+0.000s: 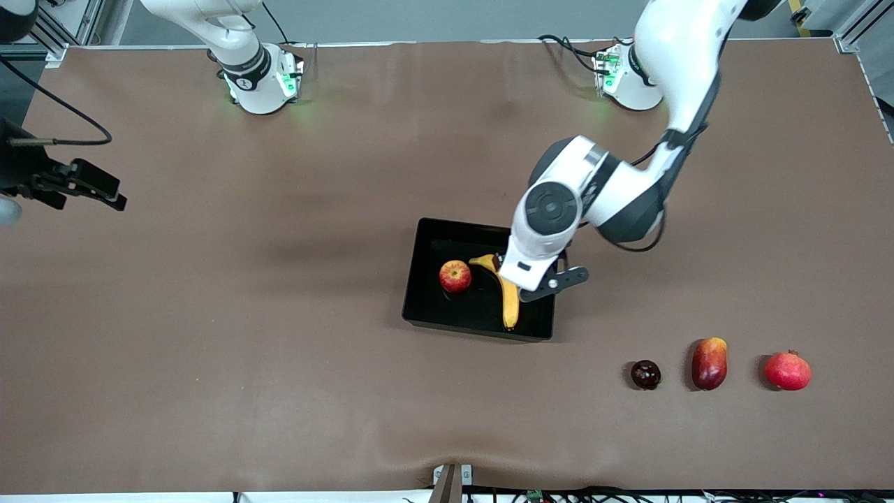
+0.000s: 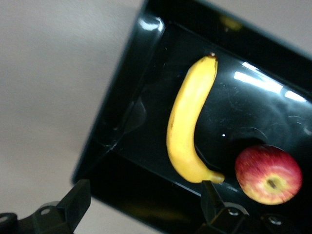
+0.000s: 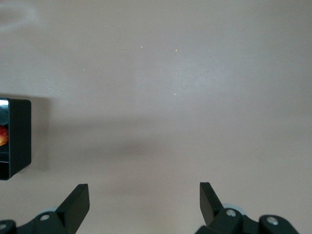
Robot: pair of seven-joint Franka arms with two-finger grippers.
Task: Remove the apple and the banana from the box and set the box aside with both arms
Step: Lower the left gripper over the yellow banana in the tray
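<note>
The black tray (image 1: 419,279) lies mid-table. In it are the red-yellow apple (image 1: 455,276) and the yellow banana (image 1: 508,300), apart from each other. My left gripper (image 1: 513,269) hangs open and empty over the tray's end toward the left arm. In the left wrist view, the left gripper (image 2: 144,195) spans the tray's wall (image 2: 122,195) near a corner, with the banana (image 2: 187,131) and apple (image 2: 268,174) lying inside. My right gripper (image 1: 105,192) waits open and empty over bare table toward the right arm's end. It also shows in the right wrist view (image 3: 144,195), where a tray corner (image 3: 19,136) is visible.
Three fruits lie in a row nearer the front camera toward the left arm's end: a dark plum (image 1: 645,374), an oblong red-yellow fruit (image 1: 709,363) and a red pomegranate (image 1: 788,371). The brown table (image 1: 279,349) stretches around the tray.
</note>
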